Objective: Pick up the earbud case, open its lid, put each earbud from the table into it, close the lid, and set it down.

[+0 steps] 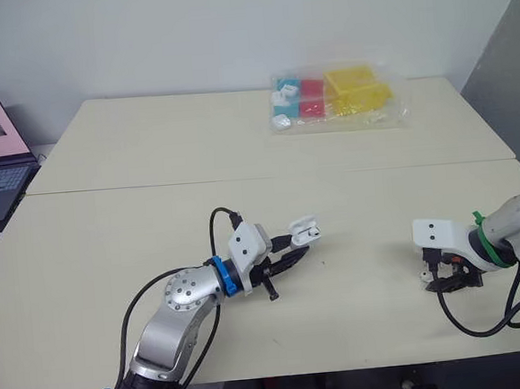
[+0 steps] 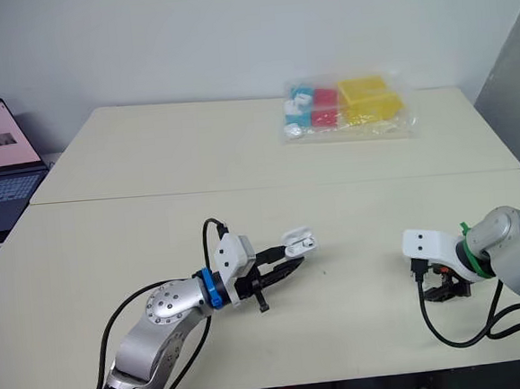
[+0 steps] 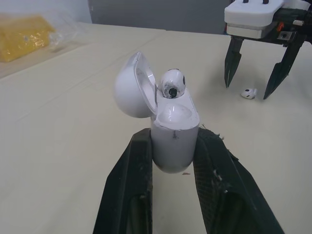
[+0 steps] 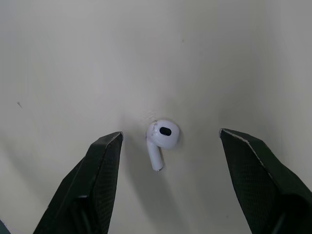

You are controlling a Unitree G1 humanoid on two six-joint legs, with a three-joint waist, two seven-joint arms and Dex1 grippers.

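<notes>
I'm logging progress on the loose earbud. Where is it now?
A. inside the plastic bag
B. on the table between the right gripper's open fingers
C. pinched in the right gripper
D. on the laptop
B: the earbud lies on the table with the right gripper open, a finger on either side, neither touching it.

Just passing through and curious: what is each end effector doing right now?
Left end effector: shut on the earbud case.
Right end effector: open, over a loose earbud.
</notes>
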